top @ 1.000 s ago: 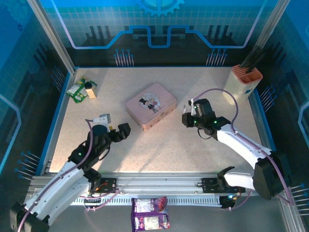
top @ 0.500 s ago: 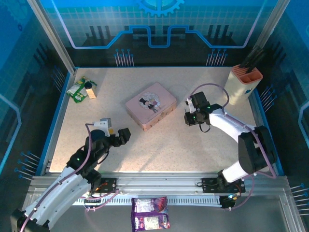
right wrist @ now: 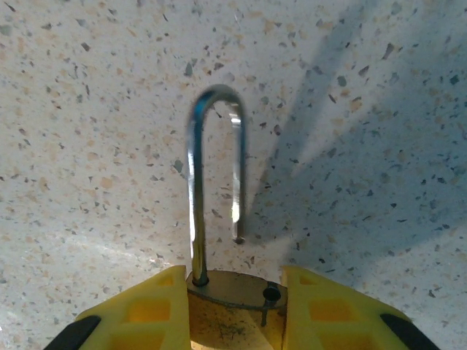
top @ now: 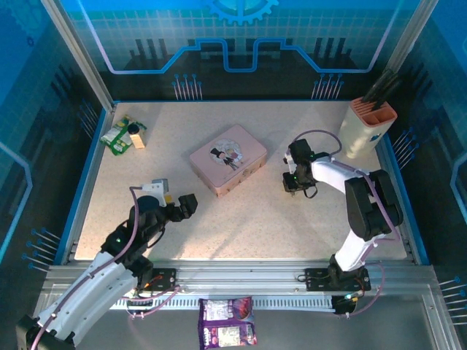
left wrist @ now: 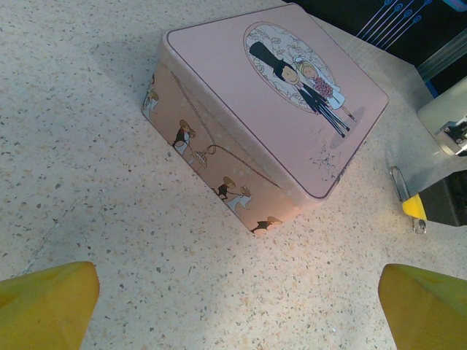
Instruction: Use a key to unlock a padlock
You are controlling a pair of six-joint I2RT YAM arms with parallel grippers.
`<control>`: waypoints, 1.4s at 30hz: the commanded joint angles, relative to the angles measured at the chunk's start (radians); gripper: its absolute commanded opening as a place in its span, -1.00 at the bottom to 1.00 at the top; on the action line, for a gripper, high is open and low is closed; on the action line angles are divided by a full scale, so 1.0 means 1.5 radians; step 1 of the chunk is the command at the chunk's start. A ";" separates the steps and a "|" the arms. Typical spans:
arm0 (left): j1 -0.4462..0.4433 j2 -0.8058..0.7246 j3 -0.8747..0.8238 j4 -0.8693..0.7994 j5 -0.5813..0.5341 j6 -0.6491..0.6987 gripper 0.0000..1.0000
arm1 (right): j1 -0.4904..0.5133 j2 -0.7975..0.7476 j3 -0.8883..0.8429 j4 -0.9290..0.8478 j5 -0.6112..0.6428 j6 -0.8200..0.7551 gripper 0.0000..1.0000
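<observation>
The brass padlock [right wrist: 235, 310] sits between the yellow fingers [right wrist: 146, 310] of my right gripper [right wrist: 235, 281], which is shut on its body. Its silvery shackle [right wrist: 195, 182] points at the speckled table, and the short leg hangs free above its hole, out of the body. In the top view the right gripper [top: 292, 186] is low over the table, right of the pink tin [top: 228, 159]. My left gripper [top: 179, 207] stands open near the tin's front corner, its yellow fingertips [left wrist: 44, 302] far apart with bare table between them. I cannot make out the key.
The pink cartoon tin [left wrist: 277, 95] lies mid-table between the arms. A beige holder with dark handles [top: 365, 127] stands at the back right. Green packets and a small block [top: 124, 135] lie at the back left. A purple snack bag [top: 228, 322] rests below the front rail.
The right arm has folded in, its elbow swinging towards the back, while its gripper stays right of the tin with the padlock. The left gripper has drawn back slightly towards its base.
</observation>
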 commanded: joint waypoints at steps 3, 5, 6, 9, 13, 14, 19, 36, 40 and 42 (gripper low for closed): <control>0.004 -0.004 -0.010 0.009 0.005 0.019 0.99 | -0.012 0.014 0.021 -0.024 0.017 -0.012 -0.79; 0.004 -0.003 -0.010 0.010 0.005 0.019 0.99 | -0.012 0.016 0.021 -0.024 0.015 -0.013 -0.69; 0.004 -0.003 -0.009 0.009 0.005 0.019 0.99 | -0.013 0.015 0.021 -0.024 0.013 -0.013 -0.62; 0.004 -0.002 -0.006 0.003 0.001 0.017 0.99 | -0.013 0.006 0.021 -0.026 0.010 -0.014 -0.44; 0.004 0.001 -0.002 -0.001 -0.003 0.014 0.99 | -0.013 -0.015 0.019 -0.029 -0.003 -0.015 -0.24; 0.004 0.003 0.001 -0.004 -0.007 0.014 0.99 | -0.012 -0.020 0.018 -0.030 -0.005 -0.016 -0.19; 0.004 0.030 0.025 -0.014 -0.007 0.017 0.99 | -0.012 -0.055 0.016 -0.041 -0.005 -0.016 0.11; 0.004 0.098 0.118 0.019 -0.243 0.096 0.98 | 0.018 -0.479 -0.076 0.020 -0.011 0.010 0.40; 0.004 0.090 0.089 0.099 -0.317 0.164 0.99 | 0.017 -0.580 -0.161 0.106 0.026 0.002 0.99; 0.005 0.096 0.065 0.152 -0.369 0.190 0.99 | 0.016 -0.623 -0.220 0.173 0.053 -0.009 0.99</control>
